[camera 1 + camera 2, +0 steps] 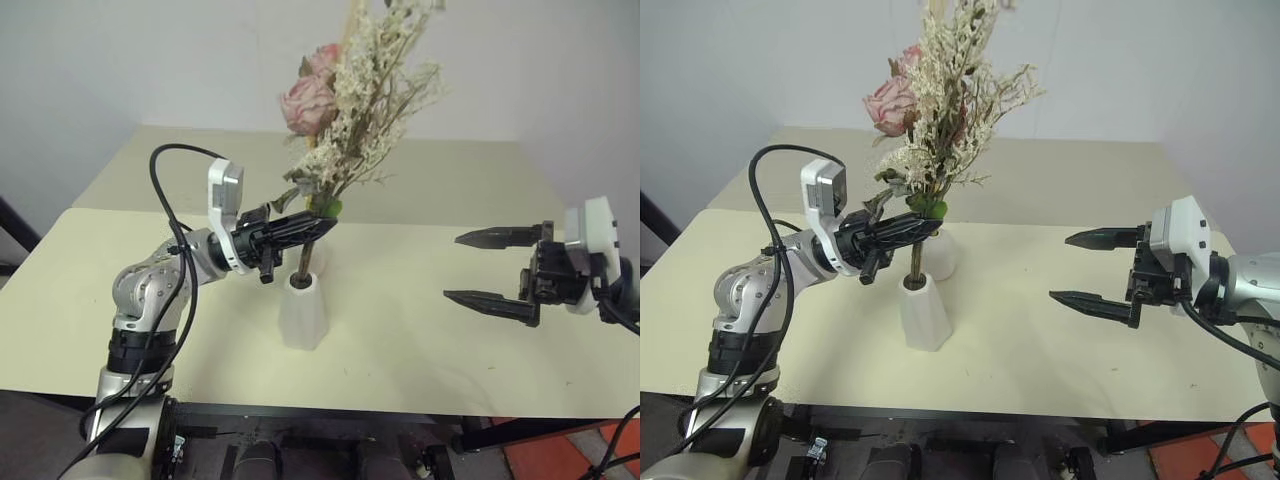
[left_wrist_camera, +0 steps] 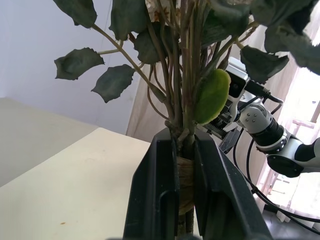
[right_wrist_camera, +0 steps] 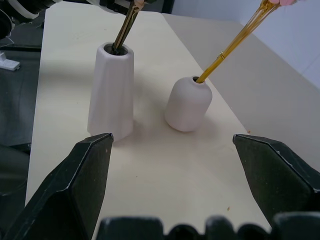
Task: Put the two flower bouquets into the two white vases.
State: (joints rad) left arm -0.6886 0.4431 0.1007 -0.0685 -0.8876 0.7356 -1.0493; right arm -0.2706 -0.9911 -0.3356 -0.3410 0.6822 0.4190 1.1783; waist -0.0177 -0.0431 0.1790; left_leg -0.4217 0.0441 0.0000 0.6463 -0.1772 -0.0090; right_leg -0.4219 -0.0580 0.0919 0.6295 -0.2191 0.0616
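So the left pincer (image 1: 318, 226) is clamped on the stems of the rose bouquet (image 1: 345, 110), gripping just above the mouth of the tall faceted vase (image 1: 303, 312), with the stem ends already down inside it; the right pincer (image 1: 478, 268) hangs well off to the side with its two fingers spread wide and nothing between them; the bouquet is a full bunch, pink roses, cream sprigs and grey-green leaves, rising high over the cream counter (image 1: 420, 330); the left wrist view gets right in on the grip, both black fingers (image 2: 155, 200) squeezing a twine-wrapped bundle of stems, which the head views can't really show; the right wrist view picks up the small round vase (image 3: 188, 104) just beside the tall one, with thin golden stems (image 3: 235, 42) leaning out of its tiny opening.
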